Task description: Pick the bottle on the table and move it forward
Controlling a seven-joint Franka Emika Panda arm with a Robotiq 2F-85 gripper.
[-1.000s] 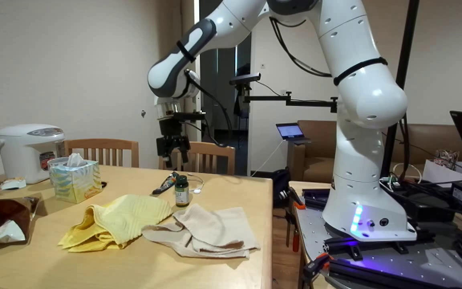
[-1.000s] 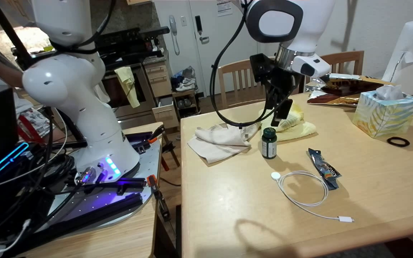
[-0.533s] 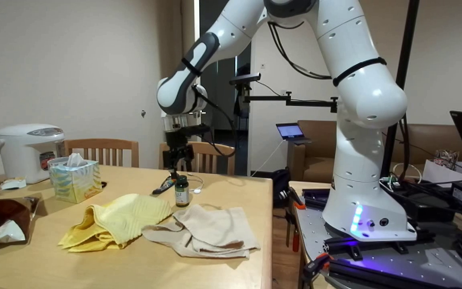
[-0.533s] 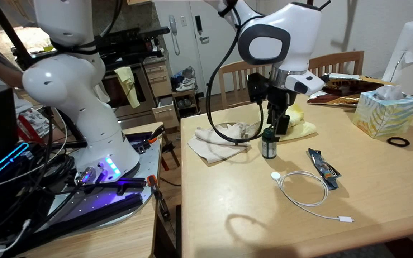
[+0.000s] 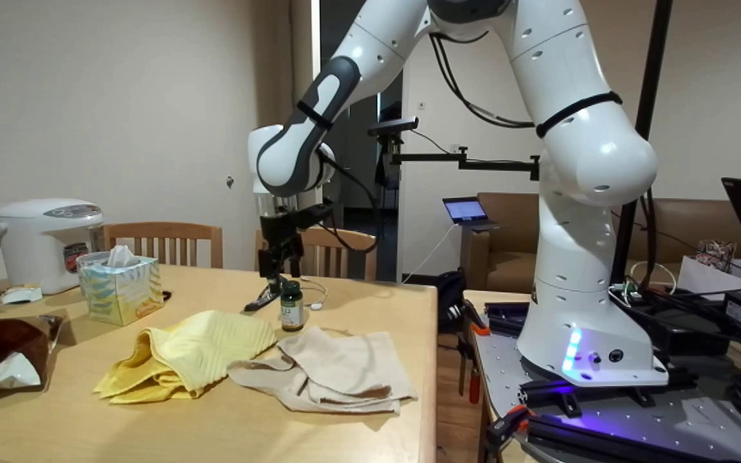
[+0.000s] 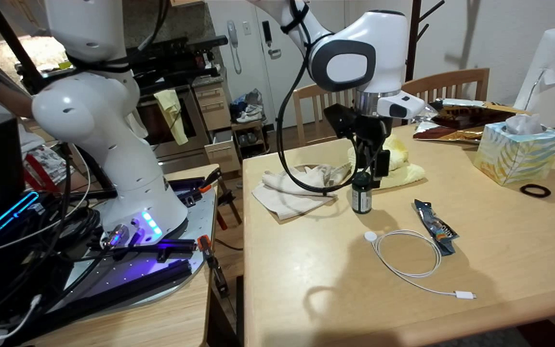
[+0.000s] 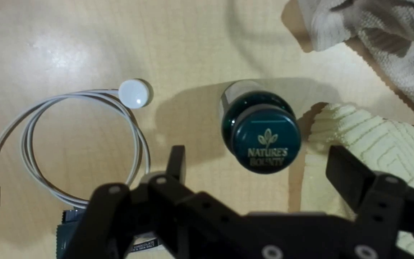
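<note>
Wrist view's got the gripper spread wide, the bottle standing a bit right of center on the bench, and a snack bar lower left mostly blocked by the gripper.

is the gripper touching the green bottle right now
Apart. The wrist view shows the gripper open, with a clear gap on either side of the bottle.

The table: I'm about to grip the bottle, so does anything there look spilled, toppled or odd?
Nothing stands out: the bottle stands upright and capped, and no spill shows. The yellow cloth and beige cloth lie rumpled, merely untidy.
</note>
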